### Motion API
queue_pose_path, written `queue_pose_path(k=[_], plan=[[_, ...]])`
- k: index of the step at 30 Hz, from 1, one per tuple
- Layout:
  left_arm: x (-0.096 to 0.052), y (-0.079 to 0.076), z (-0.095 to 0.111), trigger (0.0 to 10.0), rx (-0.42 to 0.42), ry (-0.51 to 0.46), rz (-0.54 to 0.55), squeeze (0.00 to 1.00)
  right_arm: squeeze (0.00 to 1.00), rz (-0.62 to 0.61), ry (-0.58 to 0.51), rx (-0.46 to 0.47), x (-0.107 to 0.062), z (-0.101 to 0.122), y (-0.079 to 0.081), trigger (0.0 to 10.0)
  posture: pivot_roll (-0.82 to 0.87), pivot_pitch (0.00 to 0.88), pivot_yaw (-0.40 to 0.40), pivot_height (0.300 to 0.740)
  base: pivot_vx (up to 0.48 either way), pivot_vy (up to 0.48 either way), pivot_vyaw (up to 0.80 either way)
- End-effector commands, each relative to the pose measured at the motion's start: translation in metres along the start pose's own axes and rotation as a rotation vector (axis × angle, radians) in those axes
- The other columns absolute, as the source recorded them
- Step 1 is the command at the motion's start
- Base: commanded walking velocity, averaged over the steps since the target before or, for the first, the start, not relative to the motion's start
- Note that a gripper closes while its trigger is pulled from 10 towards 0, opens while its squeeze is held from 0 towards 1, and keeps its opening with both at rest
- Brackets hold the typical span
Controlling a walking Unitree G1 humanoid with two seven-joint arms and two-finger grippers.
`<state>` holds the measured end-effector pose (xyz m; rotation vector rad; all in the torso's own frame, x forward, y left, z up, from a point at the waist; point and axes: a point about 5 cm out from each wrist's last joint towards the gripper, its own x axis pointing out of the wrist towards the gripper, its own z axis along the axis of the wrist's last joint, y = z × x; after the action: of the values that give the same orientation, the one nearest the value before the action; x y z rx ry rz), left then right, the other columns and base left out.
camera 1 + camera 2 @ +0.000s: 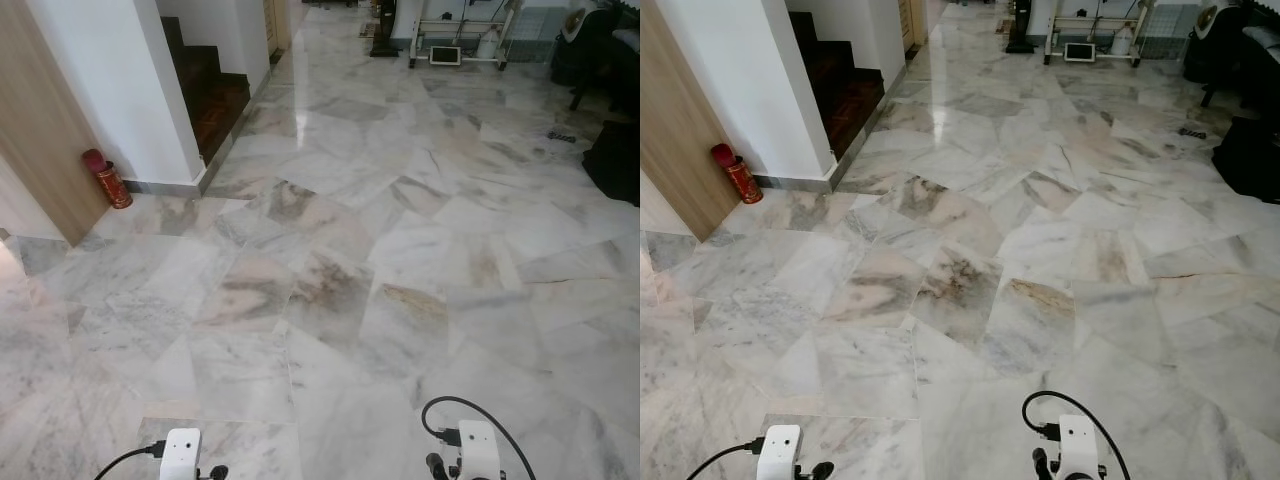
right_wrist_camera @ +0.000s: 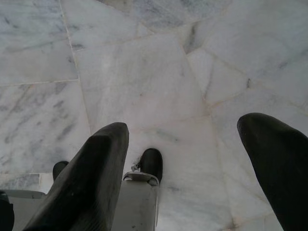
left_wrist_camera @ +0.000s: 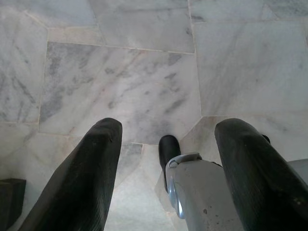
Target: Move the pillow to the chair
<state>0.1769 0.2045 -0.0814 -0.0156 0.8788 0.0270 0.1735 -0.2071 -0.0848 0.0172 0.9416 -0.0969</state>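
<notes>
marble floor (image 1: 330, 280) ahead, no pillow or chair identifiable yet. left tool (image 3: 168, 159) and right tool (image 2: 185, 159) hang spread wide, empty. expect pillow soft, light; pinch a corner

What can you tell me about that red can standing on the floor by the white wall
The red can is a tall, narrow cylinder with a rounded darker red cap and pale markings on its side, too small to read. It stands slightly tilted on the marble floor, in the corner between the white wall and a wooden panel.
</notes>
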Motion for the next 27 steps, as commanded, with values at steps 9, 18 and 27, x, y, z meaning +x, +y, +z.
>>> queue_pose_path(k=[9, 18, 27], plan=[[-0.0013, 0.0179, -0.0027, 10.0, -0.089, 0.071, 0.097, 0.0, 0.0, 0.086, -0.018, 0.005, 0.0095, 0.0429, 0.0238, 10.0, 0.01, 0.001, -0.003, 0.74, 0.0, 0.0, 0.0], [-0.0013, 0.0179, -0.0027, 10.0, -0.089, 0.071, 0.097, 0.0, 0.0, 0.086, -0.018, 0.005, 0.0095, 0.0429, 0.0238, 10.0, 0.01, 0.001, -0.003, 0.74, 0.0, 0.0, 0.0], [-0.0005, 0.0158, -0.0005, 10.0, -0.064, 0.06, 0.095, 0.0, 0.0, 0.097, -0.032, -0.001, 0.0098, 0.047, 0.0261, 10.0, 0.01, 0.01, -0.011, 0.74, 0.0, 0.0, 0.0]])
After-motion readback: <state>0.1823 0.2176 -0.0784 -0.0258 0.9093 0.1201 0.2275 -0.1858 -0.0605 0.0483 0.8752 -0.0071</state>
